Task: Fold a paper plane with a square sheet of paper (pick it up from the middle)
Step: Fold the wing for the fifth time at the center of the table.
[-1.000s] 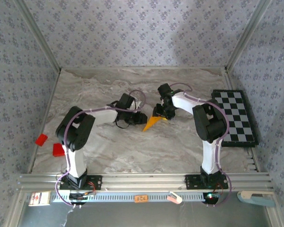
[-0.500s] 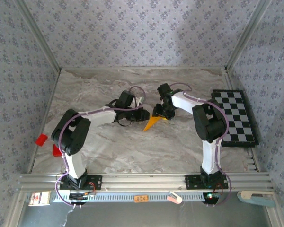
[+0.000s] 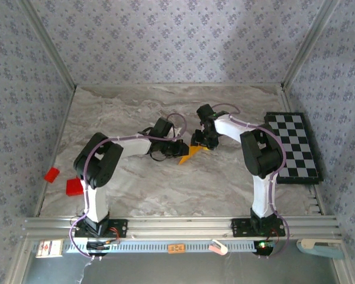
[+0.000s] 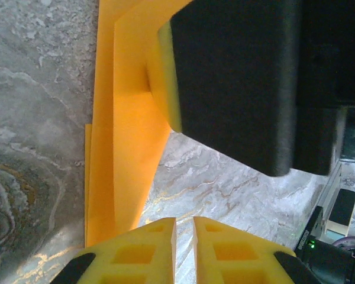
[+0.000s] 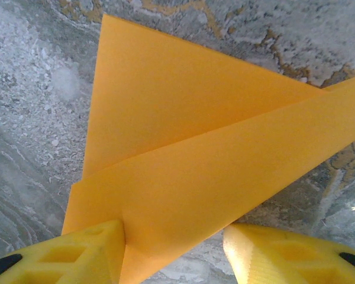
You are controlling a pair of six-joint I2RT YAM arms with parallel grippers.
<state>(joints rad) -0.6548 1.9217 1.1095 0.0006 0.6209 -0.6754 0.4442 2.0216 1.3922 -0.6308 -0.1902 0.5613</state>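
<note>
Both left fingers (image 4: 173, 238) stand almost together. Only a thin slit parts the yellow tips, with marble showing through it, so they grip nothing. In the left wrist view the orange paper (image 4: 121, 130) lies toward 11 o'clock from them. It is a narrow, layered strip with its long axis running 12 to 6, and its lower end passes just beside the 9 o'clock fingertip.

The right fingers (image 3: 199, 143) are parted about the paper's other end. In the right wrist view a folded flap runs up between them toward 1 o'clock, meeting the 9 o'clock tip and leaving marble bare on the 3 o'clock side. One of those fingers seems to press the paper flat, though the angle is too tight to be sure.

From above, the paper is a small pointed shape near the middle of the surface (image 3: 136, 183), with its point toward 8 o'clock and its wide end toward 2. The left arm is nearer the point, which lies at about 7 o'clock from its fingers. I judge the next crease depends on the left tips crossing onto the strip, across its long axis.
</note>
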